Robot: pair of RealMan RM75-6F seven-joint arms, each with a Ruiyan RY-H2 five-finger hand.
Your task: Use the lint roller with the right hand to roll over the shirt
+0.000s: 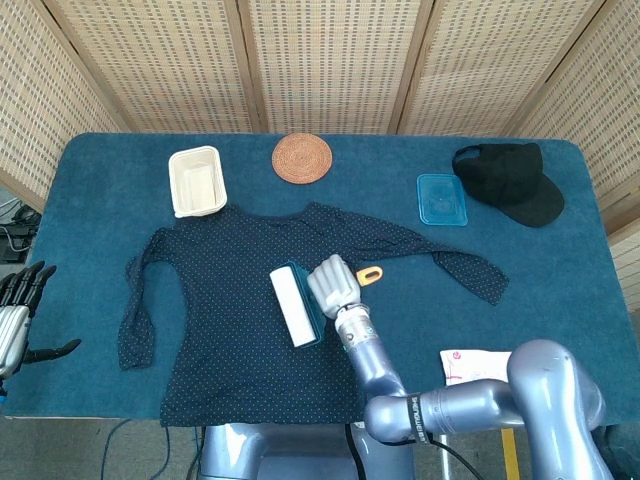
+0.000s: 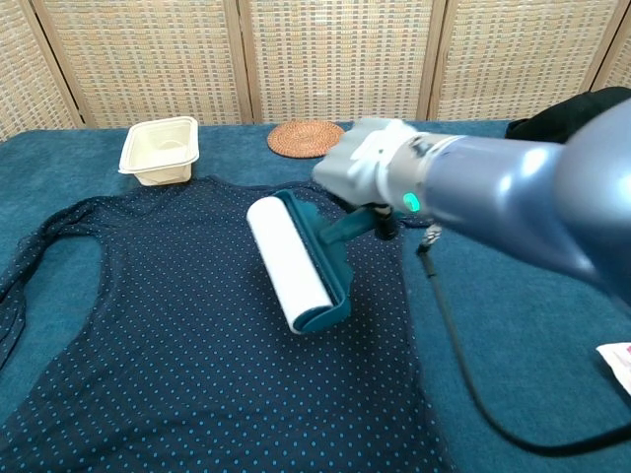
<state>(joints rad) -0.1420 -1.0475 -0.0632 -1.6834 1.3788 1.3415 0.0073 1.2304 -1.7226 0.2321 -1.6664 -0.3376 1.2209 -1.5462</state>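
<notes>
At the far left edge of the table [image 1: 90, 160], the left hand [image 1: 15, 310] hangs just off the blue cloth, dark fingers spread upward and the thumb stuck out to the side, holding nothing. Beside it, the dotted navy shirt [image 1: 230, 310] lies flat on the cloth with its sleeves out to both sides. A cream plastic tub [image 1: 196, 181] sits just above the shirt's left shoulder, and a round woven mat [image 1: 302, 158] lies near the back edge.

Above the middle of the shirt's chest is held the lint roller [image 1: 294, 306], its white drum slanted, lying in a teal frame. From the chest view the drum [image 2: 288, 262] seems to be lifted off the fabric. The right hand [image 1: 334, 283] is just beside it to the right, knuckles up, fingers curled over the teal handle and gripping it. The orange tip of the handle [image 1: 369, 274] pokes out past the hand toward the right. The silver forearm runs from the near table edge up and leftward over the shirt to that hand, the wrist bent so the palm faces down.

Further right, a small blue lid [image 1: 441, 198] rests on the cloth, with a black cap [image 1: 510, 180] near the back right corner. A white printed packet [image 1: 470, 365] lies near the front edge, partly hidden by the arm.
</notes>
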